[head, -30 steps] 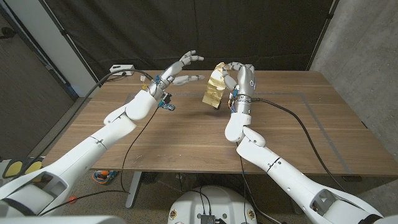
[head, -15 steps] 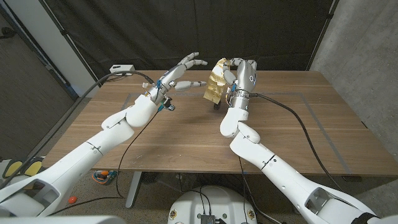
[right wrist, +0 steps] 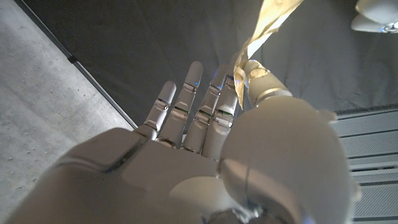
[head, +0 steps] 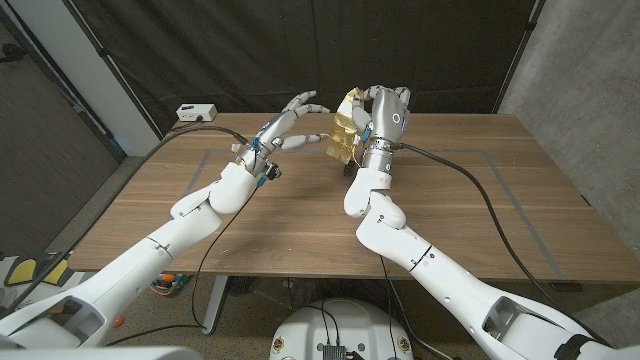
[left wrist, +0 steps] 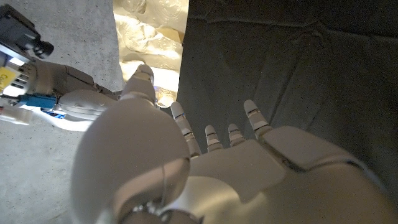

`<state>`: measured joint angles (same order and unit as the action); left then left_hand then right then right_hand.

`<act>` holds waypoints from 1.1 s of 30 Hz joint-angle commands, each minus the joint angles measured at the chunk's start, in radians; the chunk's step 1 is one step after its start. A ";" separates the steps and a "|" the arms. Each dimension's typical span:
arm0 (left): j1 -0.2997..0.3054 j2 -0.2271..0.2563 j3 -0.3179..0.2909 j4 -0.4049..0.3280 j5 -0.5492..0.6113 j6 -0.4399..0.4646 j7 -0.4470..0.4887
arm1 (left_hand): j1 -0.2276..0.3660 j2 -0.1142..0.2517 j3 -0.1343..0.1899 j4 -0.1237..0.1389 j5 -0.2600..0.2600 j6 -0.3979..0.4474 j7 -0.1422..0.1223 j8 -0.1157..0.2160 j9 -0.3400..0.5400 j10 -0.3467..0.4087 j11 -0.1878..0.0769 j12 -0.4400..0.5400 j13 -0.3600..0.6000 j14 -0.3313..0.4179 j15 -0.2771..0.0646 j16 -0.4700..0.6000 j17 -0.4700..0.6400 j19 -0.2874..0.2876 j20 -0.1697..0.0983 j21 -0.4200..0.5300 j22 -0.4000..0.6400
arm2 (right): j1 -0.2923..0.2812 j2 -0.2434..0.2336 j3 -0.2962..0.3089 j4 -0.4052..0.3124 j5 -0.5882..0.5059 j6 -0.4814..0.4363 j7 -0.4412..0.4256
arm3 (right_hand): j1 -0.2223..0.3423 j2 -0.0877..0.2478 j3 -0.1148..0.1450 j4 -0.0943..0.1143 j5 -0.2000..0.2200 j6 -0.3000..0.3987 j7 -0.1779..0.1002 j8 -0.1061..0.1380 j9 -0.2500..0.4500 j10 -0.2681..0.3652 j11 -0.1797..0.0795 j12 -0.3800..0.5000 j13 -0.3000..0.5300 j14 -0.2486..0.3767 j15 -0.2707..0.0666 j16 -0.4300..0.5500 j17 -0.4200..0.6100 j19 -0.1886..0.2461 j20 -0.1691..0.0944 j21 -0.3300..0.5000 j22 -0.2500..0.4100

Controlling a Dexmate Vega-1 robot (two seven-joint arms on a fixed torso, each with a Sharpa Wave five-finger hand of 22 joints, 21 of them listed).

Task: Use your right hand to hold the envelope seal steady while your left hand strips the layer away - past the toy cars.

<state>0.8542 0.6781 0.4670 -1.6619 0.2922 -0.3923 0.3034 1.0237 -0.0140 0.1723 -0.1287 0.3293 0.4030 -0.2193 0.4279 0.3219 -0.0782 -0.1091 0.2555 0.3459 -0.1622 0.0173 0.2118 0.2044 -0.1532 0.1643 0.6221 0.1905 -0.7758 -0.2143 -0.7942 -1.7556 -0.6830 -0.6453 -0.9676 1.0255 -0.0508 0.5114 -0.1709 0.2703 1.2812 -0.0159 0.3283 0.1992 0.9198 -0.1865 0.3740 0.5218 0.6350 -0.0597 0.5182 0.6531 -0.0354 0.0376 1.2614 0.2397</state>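
The envelope [head: 342, 135], a crumpled gold bubble mailer, is held raised above the far middle of the table [head: 480, 210], pinched between thumb and fingers of the right hand [head: 385, 112]. Its long axis is seen to run steeply downward from that grip. The left hand [head: 285, 125] is spread, nothing held, fingertips [head: 318, 137] just beside the envelope's lower left edge; contact cannot be confirmed. The envelope lies directly ahead of those fingertips, toward the robot's right.
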 commanded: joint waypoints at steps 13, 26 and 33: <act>-0.045 -0.086 0.033 0.120 -0.262 -0.096 -0.136 | 0.032 -0.020 -0.031 -0.003 0.001 0.184 0.002 0.047 -0.028 0.033 -0.022 0.008 -0.015 0.013 -0.017 0.005 -0.006 0.023 -0.007 -0.006 0.000 | 0.110 0.068 -0.121 0.100 -0.126 -0.239 0.022 | 0.027 0.008 -0.008 0.002 0.016 -0.001 0.011 0.026 0.027 0.002 -0.012 0.020 0.025 -0.017 -0.166 0.025 0.036 -0.031 0.010 0.039 0.021; -0.026 -0.102 0.008 0.087 -0.103 -0.051 0.017 | 0.170 0.049 0.017 -0.033 -0.045 0.291 -0.003 0.053 -0.072 0.082 -0.053 0.016 -0.031 0.053 -0.057 0.013 -0.007 0.083 -0.039 0.006 0.003 | 0.117 0.044 -0.132 0.073 -0.110 -0.211 0.037 | 0.027 0.004 -0.004 0.003 0.023 -0.002 0.009 0.026 0.030 0.002 -0.014 0.031 0.038 -0.019 -0.167 0.022 0.042 -0.039 0.009 0.061 0.030; -0.047 -0.082 0.019 0.092 -0.054 -0.063 0.026 | 0.171 0.025 0.002 -0.027 -0.068 0.291 0.000 0.043 -0.086 0.085 -0.051 0.015 -0.033 0.060 -0.058 0.011 -0.009 0.092 -0.041 0.005 0.002 | 0.114 0.039 -0.136 0.066 -0.113 -0.196 0.032 | 0.027 0.002 0.001 0.003 0.027 -0.001 0.008 0.026 0.031 0.001 -0.014 0.036 0.045 -0.016 -0.168 0.018 0.042 -0.041 0.007 0.071 0.034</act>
<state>0.8207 0.5840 0.4830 -1.5673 0.1614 -0.4586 0.2866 1.1926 0.0325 0.1848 -0.1606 0.2700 0.6843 -0.2231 0.4766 0.2405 -0.0032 -0.1589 0.2632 0.3107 -0.1044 -0.0354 0.2196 0.1951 -0.0686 0.1206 0.6221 0.1906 -0.6642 -0.1649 -0.9209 -1.6762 -0.7983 -0.8607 -0.9364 1.0401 -0.0469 0.5072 -0.1666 0.2892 1.2733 -0.0089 0.3285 0.2001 0.9161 -0.1901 0.4048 0.5632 0.6150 -0.0587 0.5337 0.6928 -0.0675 0.0447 1.3214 0.2684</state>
